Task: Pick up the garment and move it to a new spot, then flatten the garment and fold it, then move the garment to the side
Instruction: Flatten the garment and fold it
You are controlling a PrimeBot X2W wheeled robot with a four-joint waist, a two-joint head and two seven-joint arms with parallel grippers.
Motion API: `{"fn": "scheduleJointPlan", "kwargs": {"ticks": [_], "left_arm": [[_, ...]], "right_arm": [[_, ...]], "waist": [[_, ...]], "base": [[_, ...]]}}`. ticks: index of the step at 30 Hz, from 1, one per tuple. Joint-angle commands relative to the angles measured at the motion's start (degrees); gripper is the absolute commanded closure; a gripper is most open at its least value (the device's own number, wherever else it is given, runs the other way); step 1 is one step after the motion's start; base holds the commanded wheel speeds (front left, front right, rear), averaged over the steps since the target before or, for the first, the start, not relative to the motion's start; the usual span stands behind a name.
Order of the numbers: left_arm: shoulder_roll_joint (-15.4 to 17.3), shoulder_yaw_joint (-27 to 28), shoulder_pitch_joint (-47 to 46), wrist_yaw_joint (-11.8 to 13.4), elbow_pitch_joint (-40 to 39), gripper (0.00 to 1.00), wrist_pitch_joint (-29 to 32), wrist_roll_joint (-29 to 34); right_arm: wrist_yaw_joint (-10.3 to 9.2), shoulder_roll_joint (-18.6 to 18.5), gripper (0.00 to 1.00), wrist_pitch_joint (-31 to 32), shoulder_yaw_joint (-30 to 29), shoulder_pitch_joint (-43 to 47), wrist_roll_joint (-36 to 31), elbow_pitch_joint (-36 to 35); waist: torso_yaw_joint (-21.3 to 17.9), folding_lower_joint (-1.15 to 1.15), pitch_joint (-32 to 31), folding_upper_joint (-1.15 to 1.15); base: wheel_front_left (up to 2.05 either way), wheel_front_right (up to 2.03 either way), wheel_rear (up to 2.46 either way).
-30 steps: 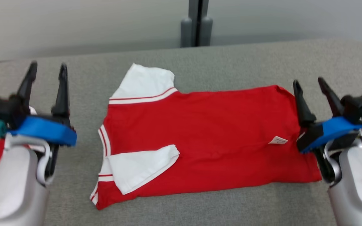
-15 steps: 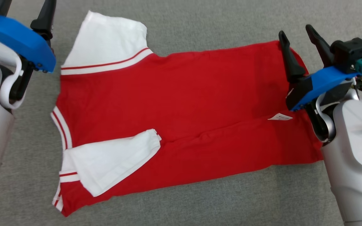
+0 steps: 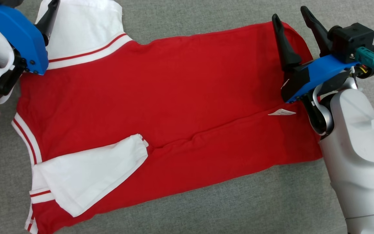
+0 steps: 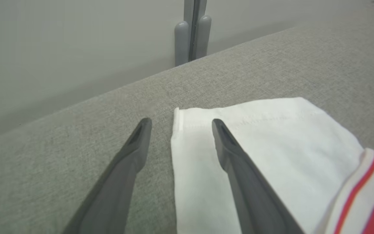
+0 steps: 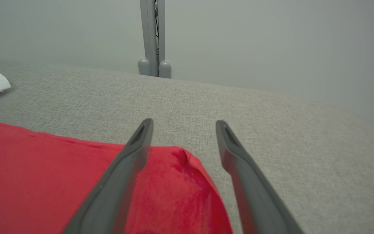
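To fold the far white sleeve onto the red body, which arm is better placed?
Left. The left end effector, open, straddles the edge of the far white sleeve; the right end effector is over the red hem corner, at the opposite end.

The garment (image 3: 174, 91) is red cloth, matt, of fine knit, softly creased. Its sleeves (image 3: 89, 175) are white cloth, matt, with stitched hems. The tag (image 3: 281, 112) is white and thin; paper or cloth cannot be told. The surface (image 3: 265, 204) is covered in grey woven cloth, matt and coarse-grained. On the right tool (image 3: 289, 13) and the left tool (image 4: 181, 121), the fingers (image 3: 286, 48) are dark, smooth, matt plastic. The bracket (image 3: 317, 71) is blue plastic with a slight sheen. The forearm (image 3: 355, 146) has a pale, smooth, satin shell. The wall (image 5: 271, 39) is smooth and matt.
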Motion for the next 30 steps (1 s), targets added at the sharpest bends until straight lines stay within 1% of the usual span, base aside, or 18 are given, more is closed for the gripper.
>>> {"fn": "scheduleJointPlan", "kwargs": {"ticks": [1, 5, 8, 12, 13, 15, 19, 24, 30], "left_arm": [[0.3, -1.2, -1.1, 0.0, 0.5, 0.00, 1.2, -1.2], [1.2, -4.7, -2.6, 0.0, 1.2, 0.00, 4.4, -4.7], [1.1, -6.7, -3.6, 0.0, 1.2, 0.00, 6.2, -7.4], [1.3, -9.8, -5.0, 0.0, 2.4, 0.00, 9.1, -9.5], [1.3, -11.0, -5.4, 0.0, 2.5, 0.53, 9.6, -9.2], [1.1, -12.4, -5.6, 0.0, 2.8, 1.00, 10.0, -10.3], [1.1, -14.6, -7.1, 0.0, 3.2, 1.00, 8.3, -10.7], [0.5, -16.5, -8.1, 0.0, 3.1, 1.00, 5.4, -12.3], [-0.1, -19.1, -9.1, 0.0, 2.7, 1.00, 3.1, -13.9]], "right_arm": [[0.01, 0.1, 0.00, -0.5, 0.1, -1.4, 0.2, 0.3], [0.01, 0.3, 0.00, -0.8, 0.5, -2.0, 0.1, 1.1], [0.01, 0.4, 0.00, -0.9, 0.8, -2.7, 0.1, 1.5], [0.01, 0.6, 0.00, -0.1, 1.5, -3.4, 0.2, 2.4], [0.01, 0.6, 0.00, 0.2, 1.9, -3.7, 0.4, 2.7], [0.01, 0.3, 0.00, 1.1, 2.7, -4.3, 0.6, 3.2], [0.01, -1.7, 0.00, 4.7, 5.4, -5.6, 1.5, 4.1], [0.01, -6.3, 0.00, 10.4, 8.4, -6.8, 2.8, 3.8], [0.01, -10.7, 0.00, 17.6, 11.6, -6.0, 6.0, 2.1]], "waist": [[-0.2, -0.01, 0.2, 0.00], [-0.8, -0.01, 0.6, 0.00], [-1.1, -0.01, 0.9, 0.00], [-1.5, -0.01, 1.4, 0.00], [-1.6, -0.01, 1.5, 0.00], [-1.8, -0.01, 1.5, 0.00], [-1.7, -0.01, 0.6, 0.00], [-0.6, -0.01, -1.0, 0.00], [0.9, -0.01, -1.7, 0.00]], "base": [[0.00, 0.00, 0.00], [0.00, 0.00, 0.00], [0.00, 0.00, 0.00], [0.00, 0.00, 0.00], [0.00, 0.00, 0.00], [0.00, 0.00, 0.00], [0.00, 0.00, 0.00], [0.00, 0.00, 0.00], [0.00, 0.00, 0.00]]}}
